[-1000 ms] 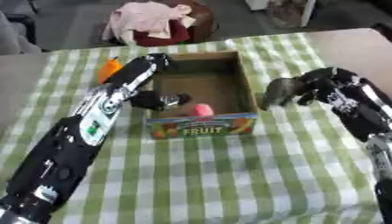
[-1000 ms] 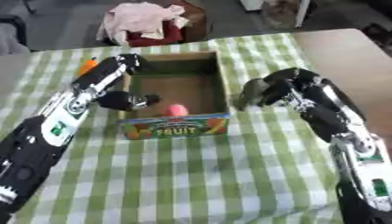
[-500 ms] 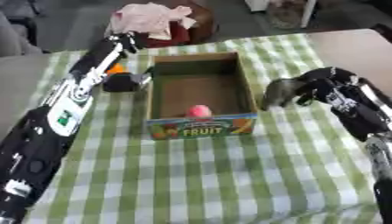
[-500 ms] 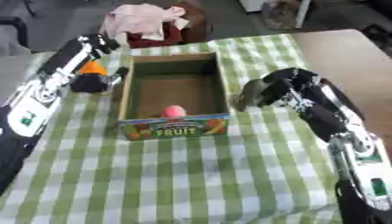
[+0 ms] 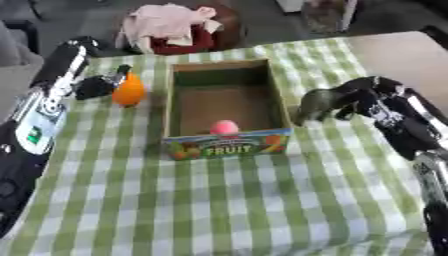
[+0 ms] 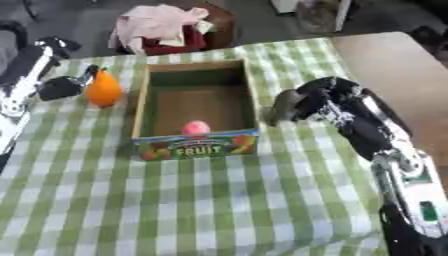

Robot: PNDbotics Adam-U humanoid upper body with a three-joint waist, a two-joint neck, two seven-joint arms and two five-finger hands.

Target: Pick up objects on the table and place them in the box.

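Note:
An open cardboard box (image 5: 273, 95) labelled FRUIT stands mid-table, with a small pink round thing (image 5: 225, 127) inside by its front wall. Left of the box stands an orange pear-shaped thing (image 5: 129, 93). My left hand (image 5: 93, 87) is right beside it on its left, open, with one finger reaching to its top. Right of the box, my right hand (image 5: 363, 95) is curled on a grey-green object (image 5: 314, 103) that stands low over the cloth, close to the box's right wall.
The table wears a green-and-white checked cloth (image 5: 227, 200). Behind the table a dark red seat (image 5: 188, 40) holds pink cloth (image 5: 166, 22). The bare tabletop (image 5: 398, 52) shows at the far right.
My left hand has come out of the box and swung left to the orange thing. The pink thing stays in the box. The right hand has held still.

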